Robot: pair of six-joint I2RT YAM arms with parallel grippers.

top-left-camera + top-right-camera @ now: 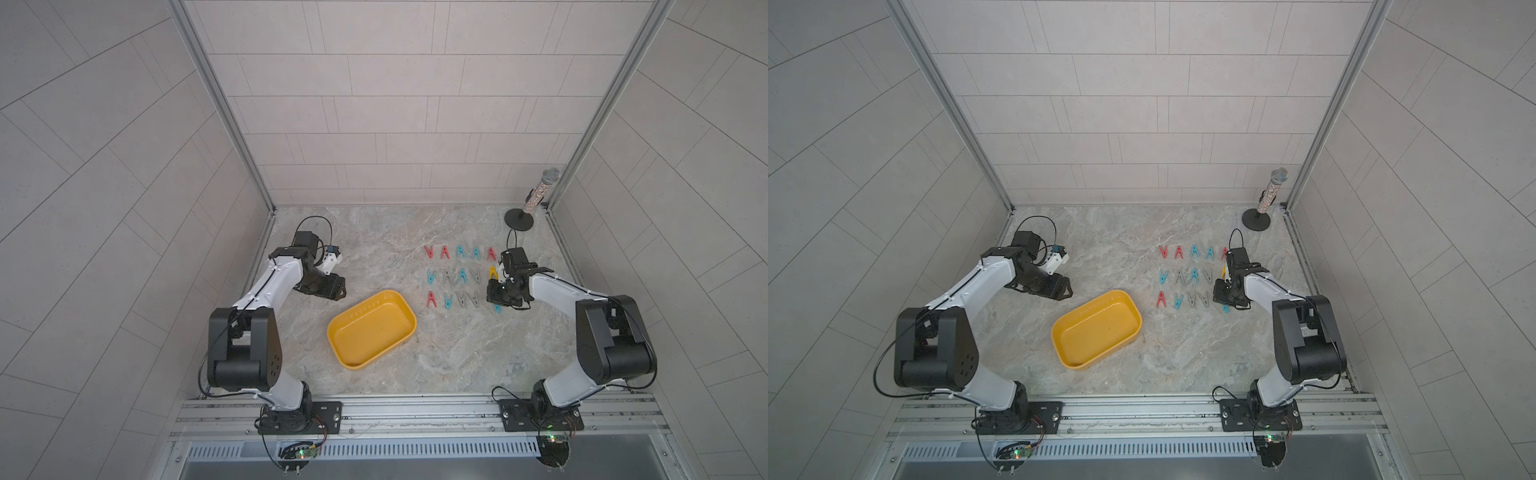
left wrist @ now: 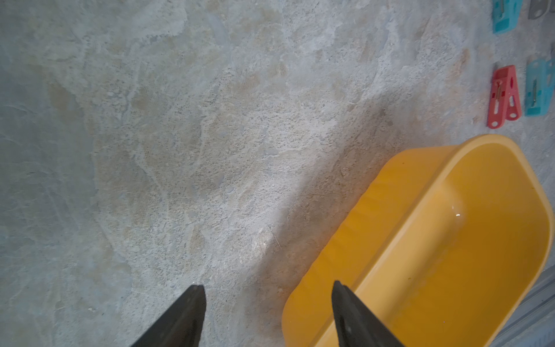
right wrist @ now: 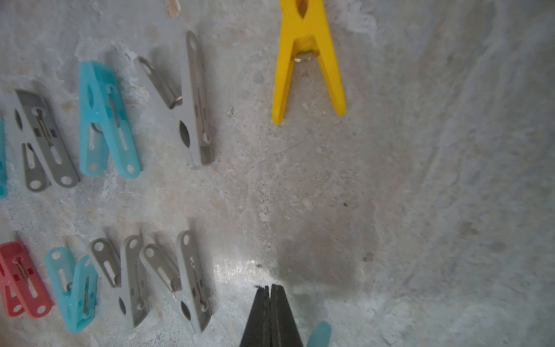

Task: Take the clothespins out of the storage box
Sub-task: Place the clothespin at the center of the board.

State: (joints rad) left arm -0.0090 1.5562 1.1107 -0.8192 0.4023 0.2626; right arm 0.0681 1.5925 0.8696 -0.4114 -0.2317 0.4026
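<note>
The yellow storage box (image 1: 371,328) lies empty at the table's middle, as both top views show. Right of it the clothespins lie flat in three rows (image 1: 460,252) (image 1: 461,276) (image 1: 453,300), in red, teal, grey and yellow. My right gripper (image 1: 496,300) hangs at the right end of the nearest row, shut, its fingers (image 3: 270,287) together with nothing between them. A teal peg (image 3: 319,333) lies just beside them, and the yellow peg (image 3: 307,60) is farther out. My left gripper (image 2: 268,287) is open and empty, left of the box beside its wall (image 2: 375,228).
A glittery microphone (image 1: 536,199) stands on a round black stand in the back right corner. Aluminium posts and tiled walls enclose the table on three sides. The arms' base rail (image 1: 415,409) runs along the front edge.
</note>
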